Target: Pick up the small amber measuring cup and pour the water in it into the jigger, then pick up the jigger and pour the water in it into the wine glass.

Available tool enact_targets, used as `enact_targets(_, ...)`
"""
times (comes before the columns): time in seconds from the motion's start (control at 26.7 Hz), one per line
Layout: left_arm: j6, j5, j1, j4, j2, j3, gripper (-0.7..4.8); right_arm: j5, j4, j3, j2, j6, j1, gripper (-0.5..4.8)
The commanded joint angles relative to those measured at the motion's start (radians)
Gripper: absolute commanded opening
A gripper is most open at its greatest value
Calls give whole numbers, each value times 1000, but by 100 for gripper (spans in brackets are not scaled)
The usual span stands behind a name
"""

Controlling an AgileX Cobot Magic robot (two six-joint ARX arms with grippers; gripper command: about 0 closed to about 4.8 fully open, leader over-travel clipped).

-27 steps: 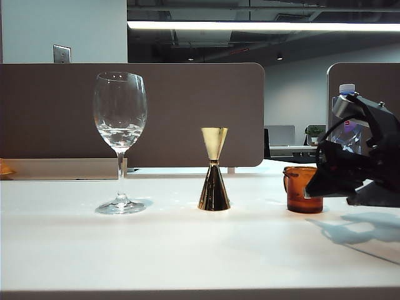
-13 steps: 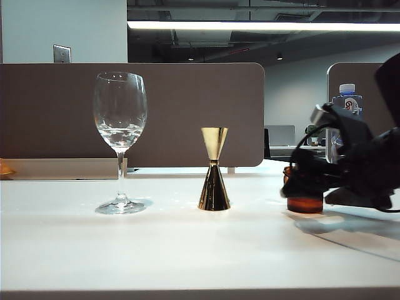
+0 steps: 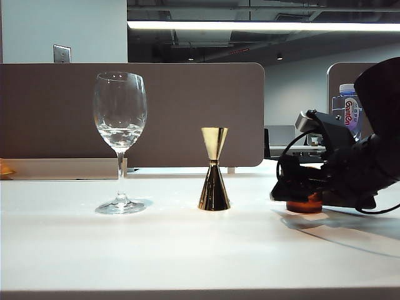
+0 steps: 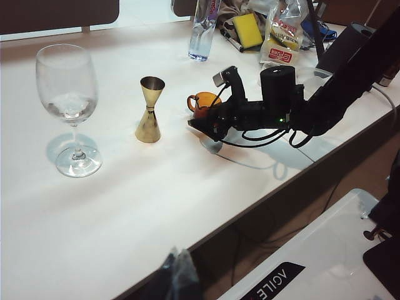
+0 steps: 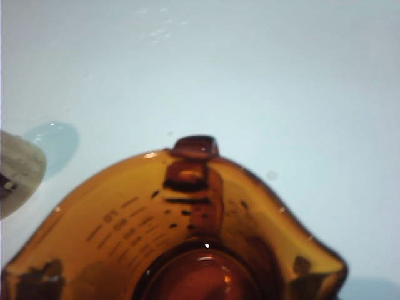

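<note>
A: Three vessels on the white table [image 3: 156, 250]: tall clear wine glass [image 3: 120, 134], gold hourglass jigger [image 3: 214, 170], small amber measuring cup [image 5: 181, 237]?

B: Yes. Right gripper [image 3: 299, 187] spread around the standing cup; left gripper unseen.

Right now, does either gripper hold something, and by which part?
Nothing is held. The open right gripper surrounds the small amber measuring cup; the left gripper is unseen.

The wine glass [image 3: 120, 140] is seen upright at the left, a little water inside. The gold jigger [image 3: 214, 169] is stood centrally. The small amber measuring cup [image 4: 204, 103] is set upright farther right.
</note>
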Motion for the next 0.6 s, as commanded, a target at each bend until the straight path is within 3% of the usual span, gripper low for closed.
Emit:
enact_targets(0.04,0,4,2,12,1,4,-2,13,19,9,-2,-10,0,454)
enact_targets(0.3,1,4,2,12,1,4,-2,50,18,9,-2,-10,0,446)
enact_targets(0.6,0,4,2,12,1,4,-2,51,18,9,-2,-10,0,295)
